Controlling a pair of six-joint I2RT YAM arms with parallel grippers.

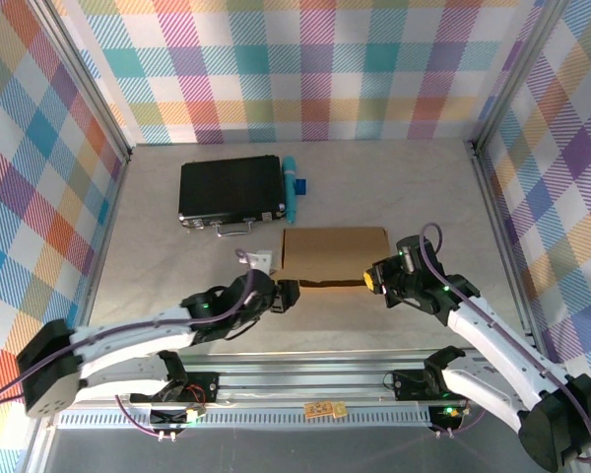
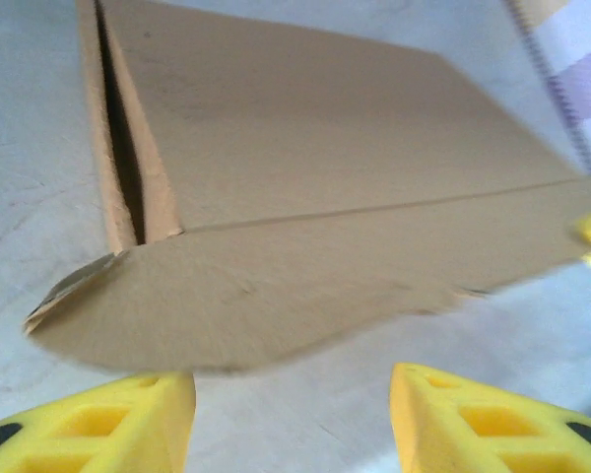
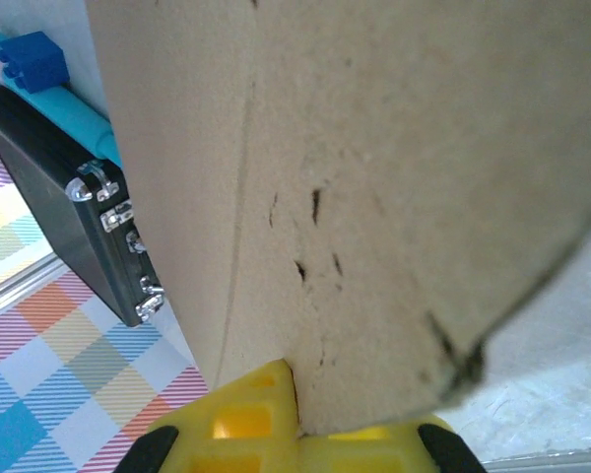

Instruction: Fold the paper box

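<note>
In the top view, the paper box (image 1: 335, 254) lies flat at the middle of the frame, a plain brown corrugated rectangle with matte faces. Its lower edge flap is lifted off the table (image 1: 424, 187) over a dark gap. Bare, pale table opens above and to the right of the box.

At upper left, a glossy black case (image 1: 230, 189) with metal clasps and a teal pen (image 1: 291, 187) crowd the box's upper left corner.

The right gripper (image 1: 372, 281) meets the flap's right end. In its wrist view its yellow fingers (image 3: 246, 409) are pressed together on the cardboard's rounded, slightly scuffed edge.

The left gripper (image 1: 288, 295) sits at the flap's left end. In its wrist view its yellow fingers (image 2: 128, 414) stand apart, holding nothing, with the flap's curved edge just beyond them.
</note>
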